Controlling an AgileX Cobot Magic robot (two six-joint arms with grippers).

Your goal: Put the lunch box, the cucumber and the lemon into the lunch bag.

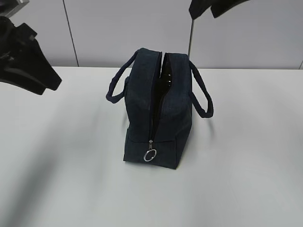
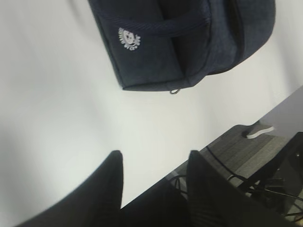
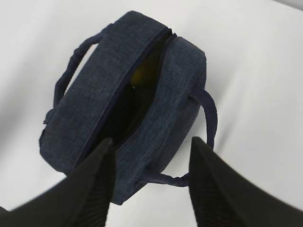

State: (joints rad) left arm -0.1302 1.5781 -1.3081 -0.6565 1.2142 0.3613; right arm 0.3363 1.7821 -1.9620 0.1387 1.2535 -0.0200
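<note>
Both pairs of jaws stand apart with nothing between them: the left gripper (image 2: 154, 163) hangs off to the side over the white table (image 1: 57, 179), the right gripper (image 3: 151, 144) hovers just above the lunch bag (image 1: 158, 113).

From where I stand, the bag sits upright in the middle of the table, its top gaping along the zipper. A metal ring pull (image 1: 150, 155) dangles at the near end. Looking down from the right wrist, a patch of yellow shows through the opening, likely the lemon (image 3: 142, 73). I cannot spot the lunch box or the cucumber anywhere outside, so I judge they are already inside, though the dark interior hides them.

The bag looks like soft woven fabric that would sag and fold under a pinch, and loaded it should feel fairly heavy. The two padded handles (image 1: 201, 97) or the ring pull seem the surest places to grip.

A small white round logo (image 2: 129, 39) marks one side panel; its lettering is too blurred to read.
</note>
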